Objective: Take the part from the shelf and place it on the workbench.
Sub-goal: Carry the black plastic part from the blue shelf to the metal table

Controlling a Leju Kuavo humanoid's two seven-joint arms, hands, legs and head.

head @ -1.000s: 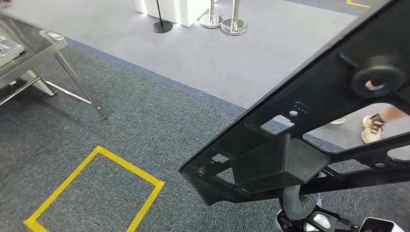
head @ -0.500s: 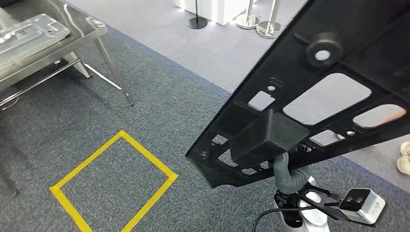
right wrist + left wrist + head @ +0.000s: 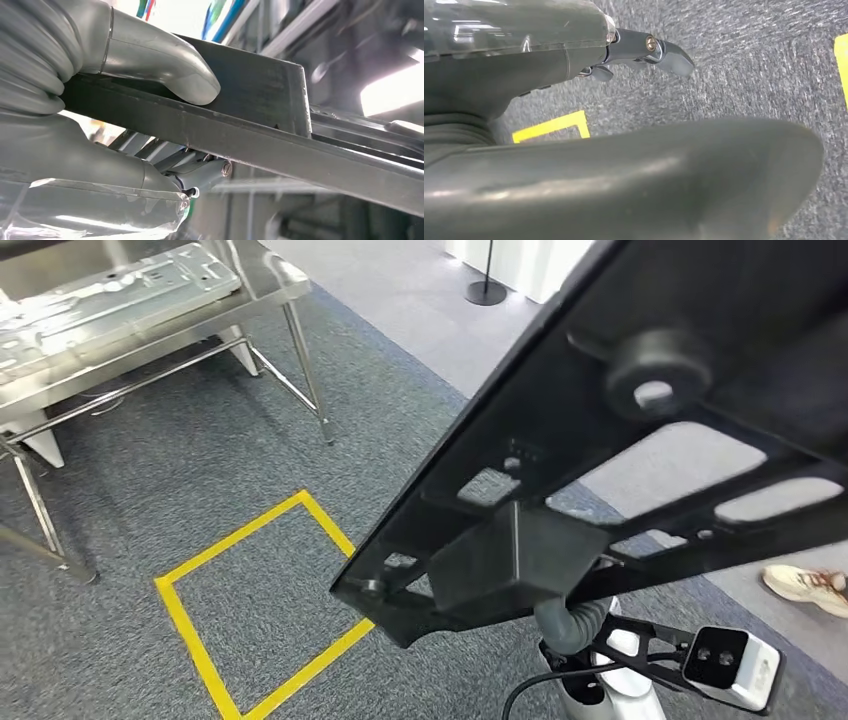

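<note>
The part (image 3: 640, 420), a large black flat frame with cut-out openings, a round boss and a boxy block on its underside, fills the right half of the head view, slanting from the lower middle of the frame up to the upper right. It is held up in the air above the grey carpet, well apart from the steel bench (image 3: 270, 285) in the upper left of the frame. On that bench lies a silver stamped metal plate (image 3: 110, 295).

In the right wrist view the right hand (image 3: 125, 100) grips a dark edge bar of the part (image 3: 280, 145): the thick grey thumb presses on one face of the bar, and the darker fingers (image 3: 200, 172) curl against the opposite face, so the bar runs between thumb and fingers and stretches away toward the right of the frame. In the head view the fingers are hidden behind the part; the grey thumb with its ribbed base and the wrist camera show below the part, in the lower right.

In the left wrist view the left hand (image 3: 574, 55) hangs over the carpet with nothing in it. Its thumb lies across the lower frame and the one dark fingertip (image 3: 671, 57) in sight bends slightly; how far apart the fingers lie I cannot tell.

A yellow tape square (image 3: 265, 610) marks the carpet at lower left of the head view. A person's shoe (image 3: 805, 585) shows at the right edge.
</note>
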